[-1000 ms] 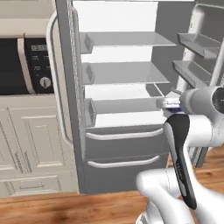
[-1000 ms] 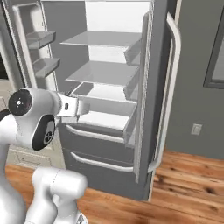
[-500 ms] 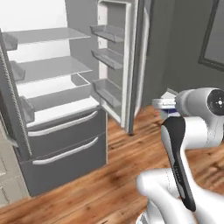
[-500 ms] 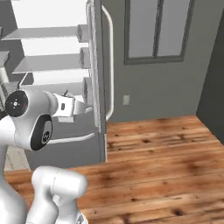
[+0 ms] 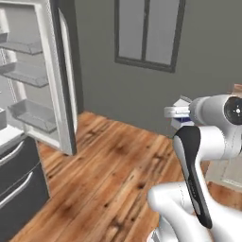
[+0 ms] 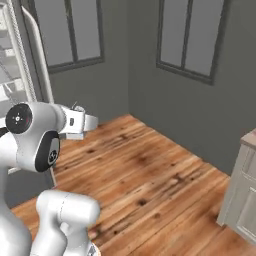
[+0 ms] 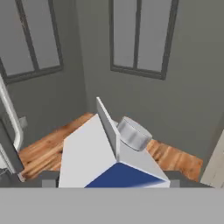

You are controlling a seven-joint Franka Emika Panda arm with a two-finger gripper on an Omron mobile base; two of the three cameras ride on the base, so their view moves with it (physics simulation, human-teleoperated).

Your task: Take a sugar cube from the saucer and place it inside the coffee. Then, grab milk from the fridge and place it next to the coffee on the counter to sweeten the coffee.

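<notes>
One milk (image 7: 111,157) carton gripped, fridge (image 5: 33,94) now far left, windows ahead

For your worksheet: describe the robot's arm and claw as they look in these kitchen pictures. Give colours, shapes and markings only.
The arm is glossy white, built of rounded tubular links. A long black strip runs down one link, and the round joint caps are dark, one with a small white mark at its centre. The claw is a small boxy white-grey block on the end of the wrist. No loose cables show.

Glossy white arm (image 5: 208,142), rounded segments, black joints
</notes>
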